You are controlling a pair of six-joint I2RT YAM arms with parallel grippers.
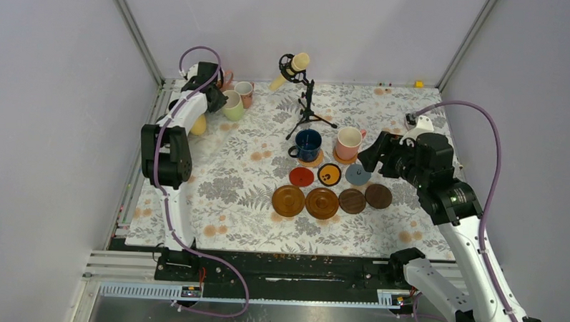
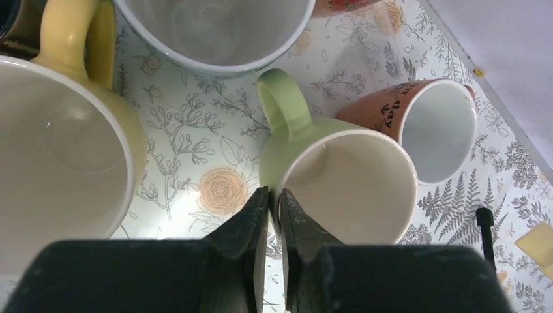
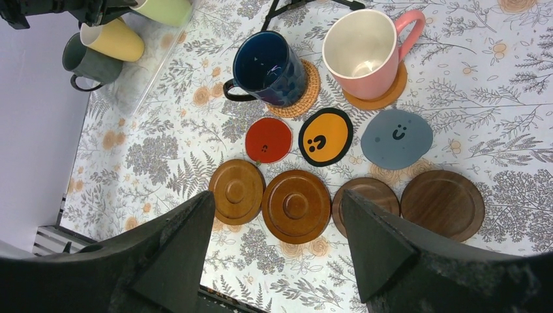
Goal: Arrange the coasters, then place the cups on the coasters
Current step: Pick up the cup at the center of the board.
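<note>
Pale green mug [image 2: 342, 189] stands in the table's [image 1: 216, 201] far left corner among other mugs [image 2: 65, 150]. I see my left gripper [image 2: 273, 212] pinched on its rim beside the handle. My right gripper [image 3: 277, 195] hangs spread wide above the wooden coasters [image 3: 297, 207] mid-table.

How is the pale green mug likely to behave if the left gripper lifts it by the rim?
Probably rigid: the pale green mug looks like glazed ceramic. Pinched by the left gripper at one rim spot, it may tilt or slip. The yellow mug stands close and could get knocked.
</note>
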